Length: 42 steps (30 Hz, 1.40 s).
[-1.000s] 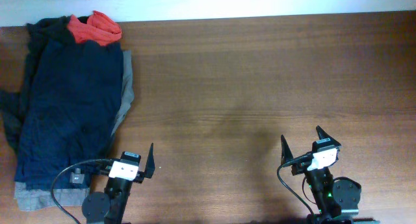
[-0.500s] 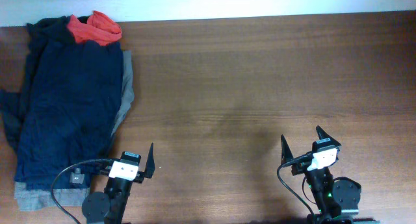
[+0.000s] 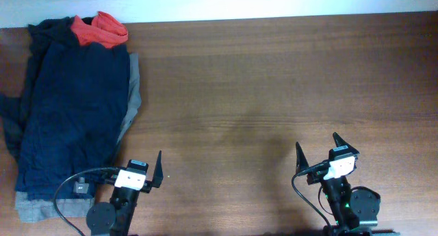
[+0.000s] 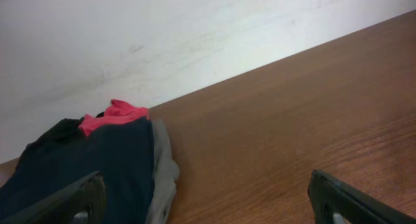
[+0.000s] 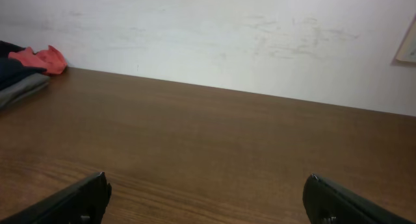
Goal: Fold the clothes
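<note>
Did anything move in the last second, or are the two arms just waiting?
Nothing visibly changed. The left gripper and right gripper stay open and empty above the brown wooden table, and the pile of clothes, topped by a large dark navy cloth piece, lies untouched on the left.

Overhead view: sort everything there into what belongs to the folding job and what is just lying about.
Folding job, all in one pile by the left arm:
navy blue garment
red-orange piece
grey piece
black piece

Not part of the job:
wooden table
white wall
</note>
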Tool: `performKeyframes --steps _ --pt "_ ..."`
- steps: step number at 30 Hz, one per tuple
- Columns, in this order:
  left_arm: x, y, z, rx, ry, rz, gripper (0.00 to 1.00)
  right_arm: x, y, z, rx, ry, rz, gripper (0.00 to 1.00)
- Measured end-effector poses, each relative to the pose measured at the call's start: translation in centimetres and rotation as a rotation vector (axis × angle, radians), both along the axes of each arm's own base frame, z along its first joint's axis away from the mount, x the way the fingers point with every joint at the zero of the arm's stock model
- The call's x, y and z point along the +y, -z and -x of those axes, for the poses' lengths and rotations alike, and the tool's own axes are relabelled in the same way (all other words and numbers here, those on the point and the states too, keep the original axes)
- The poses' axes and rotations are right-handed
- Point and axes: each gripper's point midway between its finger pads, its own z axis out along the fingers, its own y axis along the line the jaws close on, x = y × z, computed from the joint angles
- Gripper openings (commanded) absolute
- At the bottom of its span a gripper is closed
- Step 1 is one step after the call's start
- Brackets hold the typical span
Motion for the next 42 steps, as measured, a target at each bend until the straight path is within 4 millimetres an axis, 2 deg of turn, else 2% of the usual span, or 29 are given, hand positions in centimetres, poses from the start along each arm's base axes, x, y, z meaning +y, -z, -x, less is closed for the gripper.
performKeyframes --steps 11,13,15,18,21,24,26,29,33,35,38,39,41,42 --pt "0.1 -0.2 0.0 -0.008 -0.006 -0.001 0.99 0.7 -0.2 0.1 -0.010 -0.042 -0.001 0.99" --pt "0.2 -1.6 -0.1 -0.071 -0.011 -0.005 0.99 0.8 -0.4 0.2 -0.015 -0.050 -0.009 0.99" --pt "0.2 -4.0 0.1 -0.171 -0.012 -0.009 0.99 0.9 -0.4 0.2 -0.006 -0.053 -0.048 0.99" --pt "0.3 -4.6 0.1 -0.168 -0.017 -0.004 0.99 1.0 -1.2 0.4 0.009 -0.053 -0.115 0.99" --pt "0.3 -6.3 0.0 -0.130 -0.019 0.006 0.99 1.0 -3.3 0.6 0.017 -0.051 -0.134 0.99" --pt "0.4 -9.2 -0.7 -0.095 -0.019 0.015 0.99 1.0 -6.4 0.5 0.032 -0.049 -0.149 0.99" --pt "0.4 -11.2 -1.7 -0.055 -0.019 0.020 0.99 0.9 -8.0 0.1 0.052 -0.047 -0.152 0.99" --pt "0.6 -13.2 -4.7 0.068 -0.021 0.030 0.99 0.9 -9.7 -1.3 0.138 -0.041 -0.160 0.99" --pt "0.9 -13.2 -8.8 0.301 -0.021 0.046 0.99 0.8 -10.4 -3.9 0.342 -0.024 -0.172 0.99" --pt "1.0 -12.4 -10.5 0.403 -0.023 0.052 0.99 0.7 -10.1 -4.9 0.454 -0.015 -0.177 0.99" --pt "1.2 -11.6 -14.3 0.489 -0.019 0.059 0.99 0.6 -9.6 -7.7 0.579 -0.002 -0.183 0.99" --pt "1.0 -10.8 -15.2 0.521 -0.006 0.065 0.99 0.6 -9.1 -8.3 0.609 0.000 -0.185 0.99" --pt "0.7 -8.7 -16.5 0.578 0.016 0.078 0.99 0.5 -6.5 -9.9 0.710 0.008 -0.190 0.99" --pt "0.7 -7.9 -16.8 0.596 0.020 0.081 0.99 0.5 -6.0 -10.0 0.727 0.009 -0.190 0.99"
